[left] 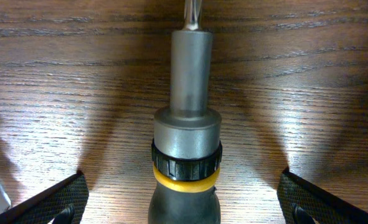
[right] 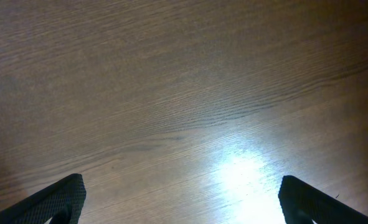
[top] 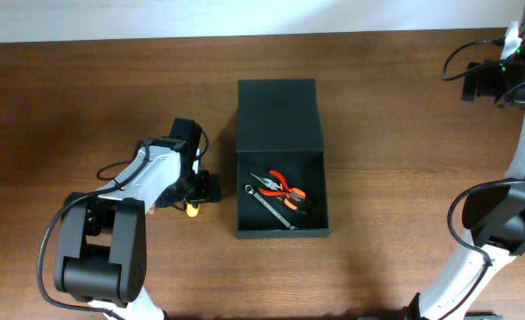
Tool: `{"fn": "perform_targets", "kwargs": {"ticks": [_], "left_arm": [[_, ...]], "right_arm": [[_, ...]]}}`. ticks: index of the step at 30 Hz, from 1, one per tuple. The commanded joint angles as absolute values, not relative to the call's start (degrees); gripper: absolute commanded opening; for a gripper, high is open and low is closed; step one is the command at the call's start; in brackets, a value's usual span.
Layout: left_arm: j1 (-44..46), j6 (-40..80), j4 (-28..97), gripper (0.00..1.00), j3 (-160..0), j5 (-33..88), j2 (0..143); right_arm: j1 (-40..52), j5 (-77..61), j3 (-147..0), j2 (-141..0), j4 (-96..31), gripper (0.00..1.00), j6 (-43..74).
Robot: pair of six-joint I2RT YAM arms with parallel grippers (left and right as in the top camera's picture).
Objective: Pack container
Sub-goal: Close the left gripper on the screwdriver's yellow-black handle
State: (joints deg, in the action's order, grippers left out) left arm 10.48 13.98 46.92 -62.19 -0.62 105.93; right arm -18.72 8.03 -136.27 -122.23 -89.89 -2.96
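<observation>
The container [top: 281, 233], a matte black box, stands open at mid-table with its flap lid [top: 277, 116] laid back on the far side. Inside lie orange-handled pliers [top: 282, 188] and a metal wrench [top: 269, 206]. A screwdriver [top: 191, 211] with a dark handle, yellow ring and grey collar lies on the table left of the box. My left gripper [top: 200, 191] is open, its fingers wide on either side of the screwdriver [left: 185, 124] without touching it. My right gripper [top: 484, 80] is open and empty over bare wood at the far right.
The wooden table [right: 171, 93] fills the right wrist view under the right gripper [right: 184, 199]. The left arm's base [top: 93, 258] stands at the front left, and the right arm's base [top: 502, 222] at the front right.
</observation>
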Motion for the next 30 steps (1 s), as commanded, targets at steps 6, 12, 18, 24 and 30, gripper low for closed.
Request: {"fn": "perform_targets", "kwargs": {"ticks": [6,12,18,24,30], "left_arm": [[10.39,14.96,46.92,0.89,-61.54,-1.30,108.64],[10.39,14.98,46.89,0.60,-61.65,-1.28,108.64],[10.39,14.96,46.94,0.54,-61.76,-0.86,108.64],[10.39,14.98,47.00,0.39,-61.80,-0.84,108.64],[10.39,14.98,47.99,0.30,-63.07,-0.82,108.64]], "right_arm": [[-18.83,7.94,-136.16,-122.34,-89.73,0.99,-2.26],[-18.83,7.94,-136.16,-122.34,-89.73,0.99,-2.26],[-18.83,7.94,-136.16,-122.34,-89.73,0.99,-2.26],[-18.83,7.94,-136.16,-122.34,-89.73,0.99,-2.28],[-18.81,7.94,-136.16,-122.34,-89.73,0.99,-2.26]]}}
